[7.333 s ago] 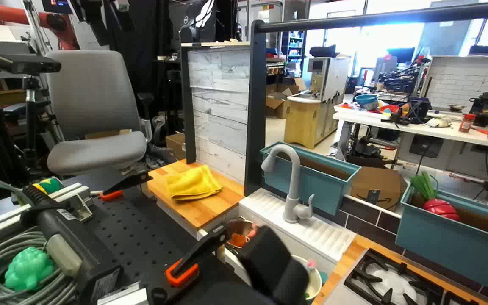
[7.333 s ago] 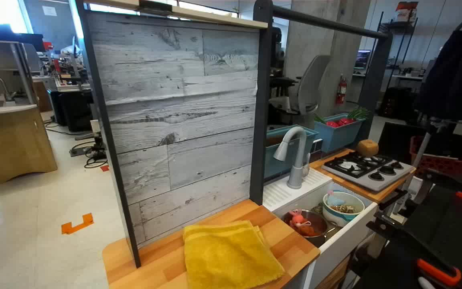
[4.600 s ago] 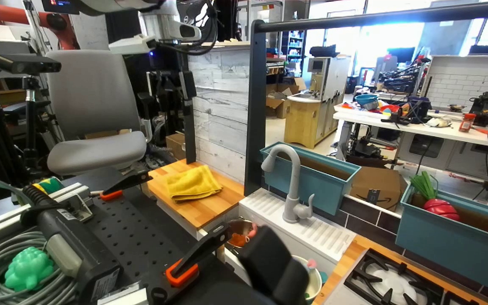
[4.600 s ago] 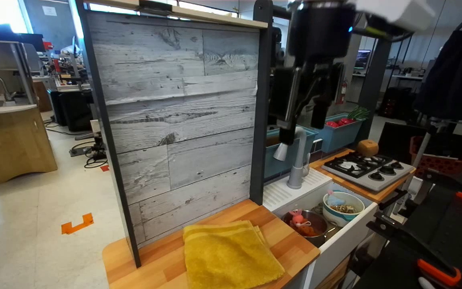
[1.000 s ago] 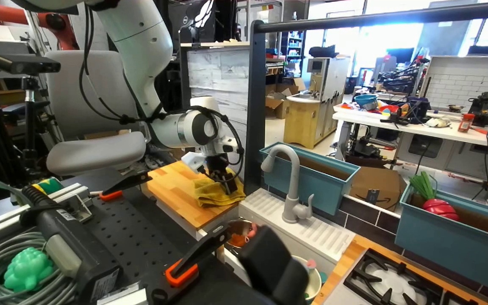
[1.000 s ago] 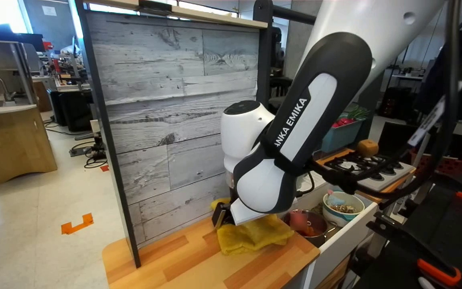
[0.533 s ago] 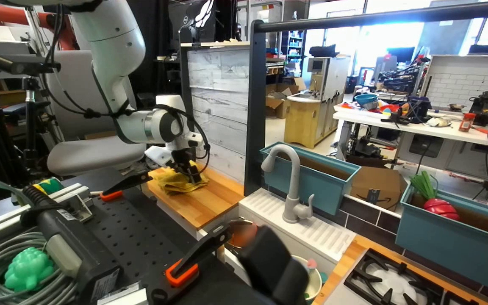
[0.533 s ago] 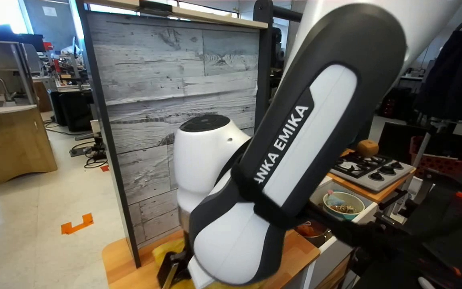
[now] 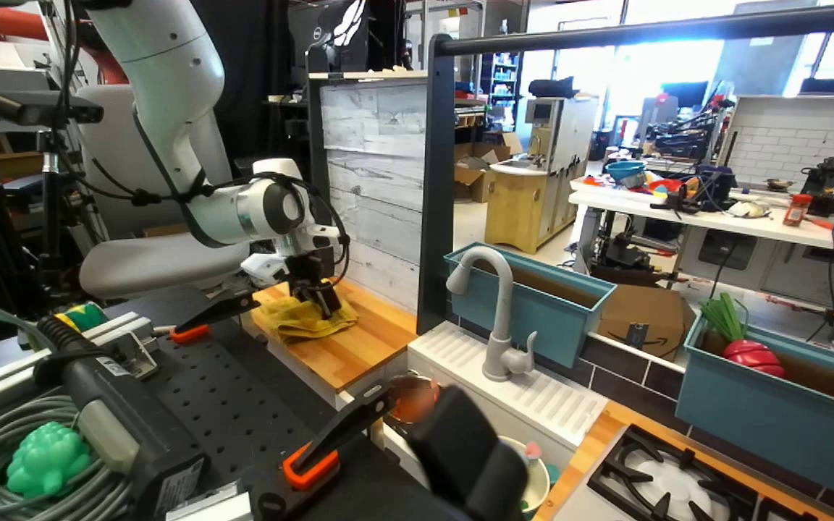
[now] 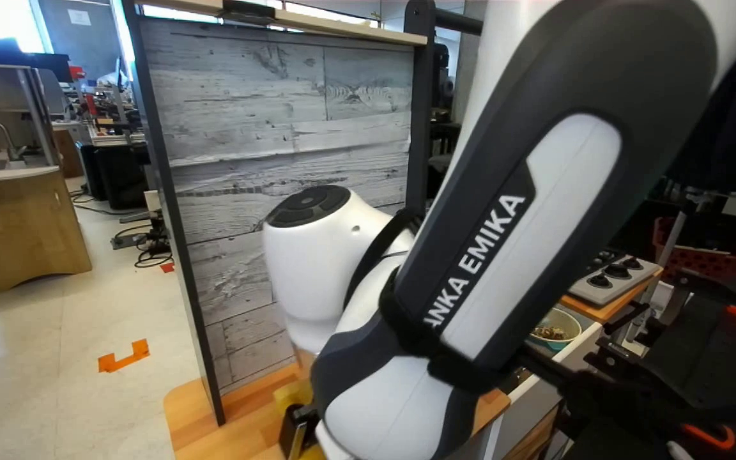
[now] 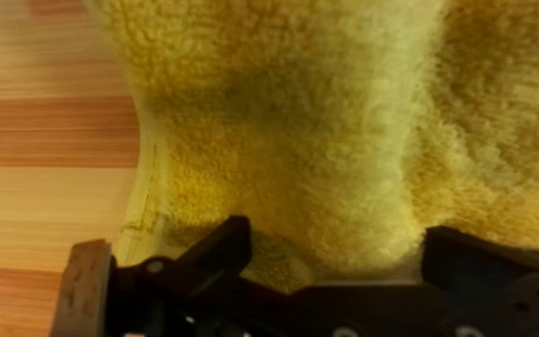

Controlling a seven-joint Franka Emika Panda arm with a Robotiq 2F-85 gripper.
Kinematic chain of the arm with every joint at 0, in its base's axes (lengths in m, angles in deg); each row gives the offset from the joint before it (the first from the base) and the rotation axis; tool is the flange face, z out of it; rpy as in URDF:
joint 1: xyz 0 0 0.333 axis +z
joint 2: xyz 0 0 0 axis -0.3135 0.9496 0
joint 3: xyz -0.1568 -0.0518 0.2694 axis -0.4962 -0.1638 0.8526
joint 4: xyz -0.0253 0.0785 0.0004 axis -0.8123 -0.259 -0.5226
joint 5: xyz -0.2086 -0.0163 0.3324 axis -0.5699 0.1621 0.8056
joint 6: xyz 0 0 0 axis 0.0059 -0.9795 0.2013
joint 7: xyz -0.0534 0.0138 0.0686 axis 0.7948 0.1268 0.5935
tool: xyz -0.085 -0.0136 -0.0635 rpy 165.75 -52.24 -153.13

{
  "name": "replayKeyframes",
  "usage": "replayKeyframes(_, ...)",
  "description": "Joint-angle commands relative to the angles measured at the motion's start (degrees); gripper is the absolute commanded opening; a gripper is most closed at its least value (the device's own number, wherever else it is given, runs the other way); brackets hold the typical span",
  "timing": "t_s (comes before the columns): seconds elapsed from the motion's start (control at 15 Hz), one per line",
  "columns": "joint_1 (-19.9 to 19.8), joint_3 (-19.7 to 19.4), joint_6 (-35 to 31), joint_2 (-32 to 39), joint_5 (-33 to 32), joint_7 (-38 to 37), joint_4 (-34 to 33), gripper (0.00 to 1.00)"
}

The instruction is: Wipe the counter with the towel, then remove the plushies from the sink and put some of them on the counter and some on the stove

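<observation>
The towel (image 11: 269, 140) lies on the counter (image 9: 359, 347), right below the gripper (image 11: 338, 229) and toward the end away from the sink (image 9: 507, 414). The jaws stand wide apart; cloth spreads beneath and between them, and no pinch shows. A broad fold runs up the wrist view, crosswise to the line joining the fingers (image 11: 237, 241), so closing would squeeze it from its flanks. Past one finger the towel's edge soon gives way to bare wood; past its opposite, cloth carries on. How firmly the tips press cannot be told, and in an exterior view the arm (image 10: 508, 255) hides most of the towel.

The step in hand looks like wiping, with the towel pushed rather than grasped. A bare strip of counter separates towel and sink, so the next sweep probably heads that way. Downward pressure would have to carry the cloth; too little, and the tips may skid over it or bunch it up.
</observation>
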State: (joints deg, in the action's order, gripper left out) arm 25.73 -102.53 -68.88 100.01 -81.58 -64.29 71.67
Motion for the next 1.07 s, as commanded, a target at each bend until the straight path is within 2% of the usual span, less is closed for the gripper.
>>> replayKeyframes(0.0,0.4,-6.7,1.4,-1.6,-1.2,-4.6,7.0,1.00)
replayKeyframes(0.2,-0.1,-8.1,-1.9,-0.5,-2.3,-4.0,8.3,1.00)
replayKeyframes(0.33,-0.9,-4.8,-3.8,-0.6,-3.1,-1.1,8.7,1.00)
replayKeyframes(0.47,-1.1,-1.1,-9.4,0.1,-2.9,0.4,8.1,1.00)
replayKeyframes(0.73,0.3,6.4,-15.7,0.3,-0.8,2.9,6.3,1.00)
replayKeyframes(0.87,-0.8,9.6,-14.2,1.3,0.6,4.8,4.0,1.00)
replayKeyframes(1.0,-0.5,7.3,-10.1,0.6,2.1,4.0,5.0,1.00)
